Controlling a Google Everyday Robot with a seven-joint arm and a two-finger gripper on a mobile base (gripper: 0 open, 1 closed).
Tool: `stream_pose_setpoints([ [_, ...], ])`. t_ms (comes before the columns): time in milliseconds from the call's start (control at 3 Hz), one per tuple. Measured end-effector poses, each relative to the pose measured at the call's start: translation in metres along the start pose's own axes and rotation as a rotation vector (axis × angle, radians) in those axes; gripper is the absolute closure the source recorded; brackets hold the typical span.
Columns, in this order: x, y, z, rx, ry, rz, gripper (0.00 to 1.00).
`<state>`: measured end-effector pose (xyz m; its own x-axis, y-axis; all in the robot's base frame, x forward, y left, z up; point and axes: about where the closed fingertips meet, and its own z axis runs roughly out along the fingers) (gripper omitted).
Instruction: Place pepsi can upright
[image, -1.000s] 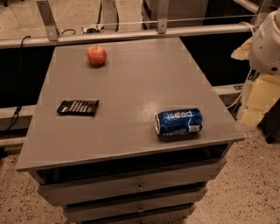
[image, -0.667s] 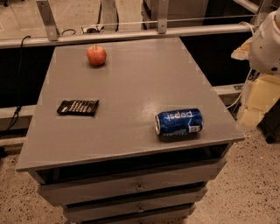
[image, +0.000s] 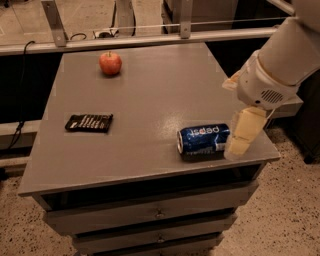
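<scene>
The pepsi can (image: 202, 140) is dark blue with white lettering. It lies on its side near the front right corner of the grey table (image: 150, 95), its silver end facing left. My gripper (image: 242, 135) hangs from the white arm at the right, its cream fingers pointing down just right of the can, partly in front of its right end. I cannot tell whether it touches the can.
A red apple (image: 110, 63) stands at the back left of the table. A black flat packet (image: 89, 122) lies at the left middle. The table has drawers below. A metal rail (image: 150, 39) runs behind it.
My arm has moved in from the right to the can's right end. The view has not shifted, so the table sits the same in frame. The can, apple and packet have not moved.
</scene>
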<state>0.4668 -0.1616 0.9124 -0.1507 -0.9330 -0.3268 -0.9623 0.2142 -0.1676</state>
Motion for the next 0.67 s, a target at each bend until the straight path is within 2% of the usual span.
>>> stream_pose_setpoints([
  [667, -0.020, 0.012, 0.070, -0.130, -0.061, 0.009, 0.00],
])
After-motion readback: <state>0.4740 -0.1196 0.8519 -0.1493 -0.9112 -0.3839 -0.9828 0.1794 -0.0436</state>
